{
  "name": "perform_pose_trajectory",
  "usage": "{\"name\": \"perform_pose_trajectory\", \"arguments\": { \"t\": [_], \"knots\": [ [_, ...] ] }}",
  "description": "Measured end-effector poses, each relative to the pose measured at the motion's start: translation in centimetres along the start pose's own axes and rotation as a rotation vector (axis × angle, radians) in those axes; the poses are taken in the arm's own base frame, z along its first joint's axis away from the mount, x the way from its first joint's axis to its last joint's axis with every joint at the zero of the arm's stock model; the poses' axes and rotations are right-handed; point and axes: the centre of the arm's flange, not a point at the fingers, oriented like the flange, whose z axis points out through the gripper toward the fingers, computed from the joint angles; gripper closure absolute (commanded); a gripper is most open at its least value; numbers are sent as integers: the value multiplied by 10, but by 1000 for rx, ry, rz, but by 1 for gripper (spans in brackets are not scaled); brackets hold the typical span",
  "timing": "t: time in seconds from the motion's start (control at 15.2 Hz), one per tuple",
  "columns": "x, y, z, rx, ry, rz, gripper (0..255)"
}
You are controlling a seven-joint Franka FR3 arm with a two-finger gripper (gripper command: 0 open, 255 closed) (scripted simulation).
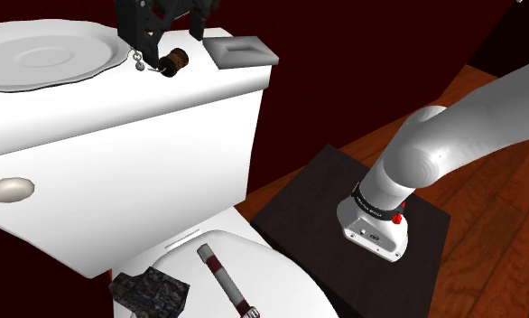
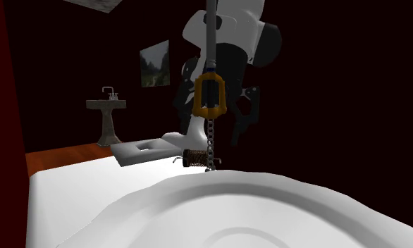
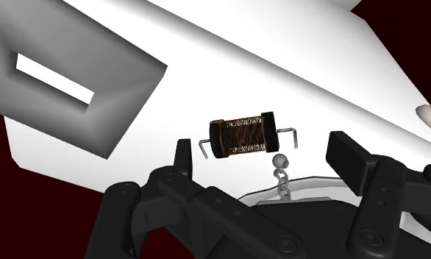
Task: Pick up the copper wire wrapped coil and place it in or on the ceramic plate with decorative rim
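Lying on its side on the white tank lid (image 1: 118,99) of a toilet, just ahead of the fingers (image 3: 348,156) and facing the gap between them: the copper wire coil (image 3: 242,135). Not being touched by either finger. Showing a dark brown ribbed winding between two black end flanges, with a thin bent wire leg sticking out at each end.

Judging it small, light and stiff, the winding giving some grip rather than sliding. Expecting it to roll if nudged, being round. Treating the two legs as the weak parts, likely to bend under pressure. Pointing one flange toward each finger at present, so closing straight down risks catching the legs. Favouring a turn of the wrist and a pinch across the wound barrel, midway between the flanges, with modest force.

Standing spread wide apart, holding nothing, and hovering above the lid rather than down around the coil.

Hanging just beside the coil, nearer the fingers than the coil is: a small chain (image 3: 282,176) ending in a ball, worth avoiding on the descent. Sitting well out beyond one finger: a grey tray (image 3: 67,88) with a rectangular opening. Showing between the fingers, just past the chain's ball: the white plate (image 1: 46,59) with a raised rim, empty and awaiting the coil.
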Motion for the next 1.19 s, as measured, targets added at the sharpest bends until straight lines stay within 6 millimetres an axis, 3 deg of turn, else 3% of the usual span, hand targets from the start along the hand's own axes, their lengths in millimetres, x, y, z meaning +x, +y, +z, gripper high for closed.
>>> {"name": "perform_pose_trajectory", "arguments": {
  "t": [0.26, 0.66, 0.73, 1.19],
  "knots": [
    [-1, -2, 21, 0, 1, 0, 0],
    [0, -2, 25, 0, 1, 0, 0],
    [0, -2, 25, 0, 1, 0, 255],
    [0, -2, 25, 0, 1, 0, 255]
  ]
}}
